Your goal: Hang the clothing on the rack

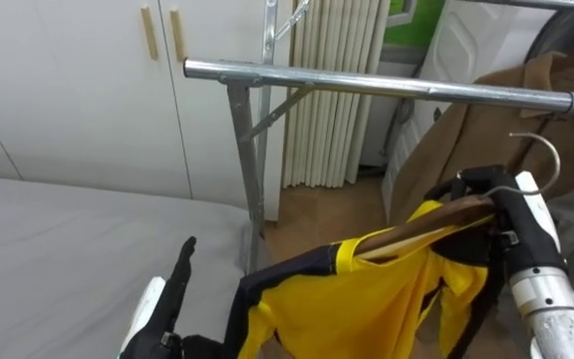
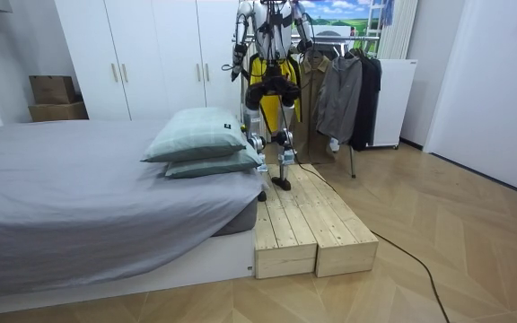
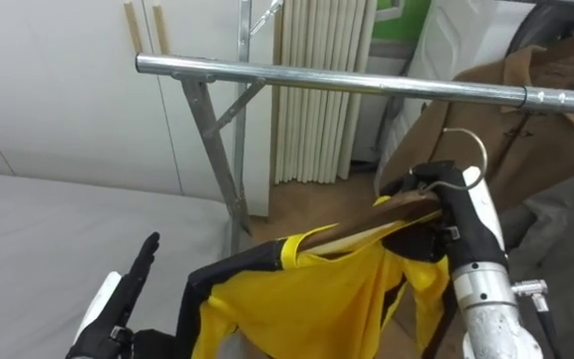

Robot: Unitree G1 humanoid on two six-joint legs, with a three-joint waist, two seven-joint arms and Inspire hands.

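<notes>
left hand: your left hand (image 1: 177,284) is low and closest to you, fingers straight and pointing up, holding nothing; looks parked clear of the cloth.
shirt: the yellow shirt (image 1: 367,299) hangs just right of that hand and below your right hand; its black sleeve trails down beside the left wrist. It's on the hanger, not on the rail yet.
right hand: your right hand (image 1: 516,224) is raised at the right, fingers curled tight round the neck of the wooden hanger (image 1: 417,227), forearm nearly level behind it.
why this grip: holding at the neck probably leaves the hook free and lets the shirt drape without sliding off.
hook: the metal hook (image 1: 554,160) stands just above the right hand, its open side toward the left, below the rail and not touching it.
rail: the clothes rail (image 1: 387,88) runs across above and beyond both hands; the stretch up and left of the right hand is bare.
coat: a brown coat (image 1: 476,130) hangs just behind the right hand.
next: likely lift and reach forward to drop the hook over the rail, keeping off the coat.
</notes>
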